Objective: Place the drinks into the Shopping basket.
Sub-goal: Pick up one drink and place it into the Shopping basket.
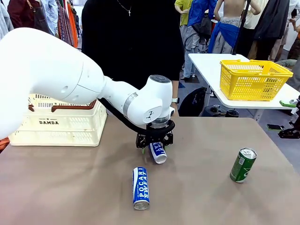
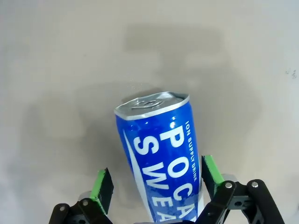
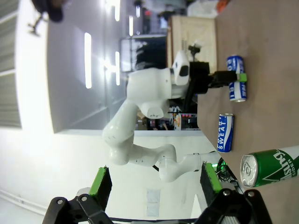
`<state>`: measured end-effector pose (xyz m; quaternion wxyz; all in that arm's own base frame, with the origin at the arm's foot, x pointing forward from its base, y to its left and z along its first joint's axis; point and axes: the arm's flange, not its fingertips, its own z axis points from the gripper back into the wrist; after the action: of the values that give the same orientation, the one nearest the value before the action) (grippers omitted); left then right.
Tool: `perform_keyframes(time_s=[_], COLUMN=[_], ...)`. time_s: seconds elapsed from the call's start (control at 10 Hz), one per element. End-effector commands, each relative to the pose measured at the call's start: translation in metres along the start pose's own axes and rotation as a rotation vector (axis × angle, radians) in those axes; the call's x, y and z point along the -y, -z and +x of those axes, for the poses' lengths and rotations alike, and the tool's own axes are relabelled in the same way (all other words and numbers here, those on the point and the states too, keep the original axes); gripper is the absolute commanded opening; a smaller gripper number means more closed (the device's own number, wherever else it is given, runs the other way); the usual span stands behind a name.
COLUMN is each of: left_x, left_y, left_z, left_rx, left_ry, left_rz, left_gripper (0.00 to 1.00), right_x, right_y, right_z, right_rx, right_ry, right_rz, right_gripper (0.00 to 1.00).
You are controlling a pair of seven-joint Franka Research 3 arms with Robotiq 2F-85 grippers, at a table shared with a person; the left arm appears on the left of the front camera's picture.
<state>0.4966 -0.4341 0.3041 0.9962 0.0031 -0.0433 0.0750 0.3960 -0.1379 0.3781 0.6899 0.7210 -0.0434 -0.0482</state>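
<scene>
Drinks, three of them, are out on your brown table (image 1: 70,187), all apart from the cream basket (image 1: 56,124). The first blue can (image 1: 158,153) lies near the middle of the table with its silver end turned toward your side. Your left claw (image 1: 154,142) is down over it. In the left wrist view the can runs up between the two green pads (image 2: 103,184). The jaws stand apart, straddling the can rather than clamped on it. One pad is just beside the can's side, and the other stands off with bare table showing in the gap.

The second blue can (image 1: 141,188) lies on its side nearer your edge of the table, close to the first but not touching it, with "POCARI SWEAT" readable along it. The green can (image 1: 243,164) stands well off to the right, apart from both blue ones.

Your right claw (image 3: 154,186) has its jaws wide apart and grips nothing. Its wrist view is rolled sideways, with the green can at the lower right edge.

The cream basket sits at the far left of the table, partly behind the left arm (image 1: 56,70), with its "DAMDA" print facing you. A person (image 1: 136,42) in black stands at the far side. A yellow basket (image 1: 253,79) rests on a separate white table (image 1: 206,65) at the far right.
</scene>
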Motion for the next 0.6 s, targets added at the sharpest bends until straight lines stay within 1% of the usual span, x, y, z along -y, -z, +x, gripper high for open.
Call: perform_keyframes(time_s=[0.0,0.1,0.2,0.3,0.5], left_x=[0.0018,0.0008,-0.0007,-0.0016,-0.0030], left_y=[-0.0019,-0.0025,-0.0044,-0.0055,-0.0059], left_z=[0.0033,0.0032,0.0038,0.0044,0.0042], left_rx=[0.032,0.038,0.039,0.042,0.038], left_ry=[0.002,0.010,0.015,0.015,0.019], left_rz=[0.023,0.023,0.018,0.019,0.013], left_gripper=[1.00,0.86,0.28,0.00,0.00], right_x=[-0.0044,-0.0044,-0.0044,-0.0044,-0.0044], right_y=[-0.0015,-0.0015,-0.0015,-0.0015,-0.0015], right_z=[-0.0002,-0.0002,-0.0002,-0.0002,-0.0002], right_rx=[-0.015,-0.015,-0.015,-0.015,-0.015], right_ry=[0.006,0.006,0.006,0.006,0.006], right_rz=[-0.007,-0.007,-0.007,-0.007,-0.007], right_gripper=[1.00,1.00,1.00,1.00,1.00])
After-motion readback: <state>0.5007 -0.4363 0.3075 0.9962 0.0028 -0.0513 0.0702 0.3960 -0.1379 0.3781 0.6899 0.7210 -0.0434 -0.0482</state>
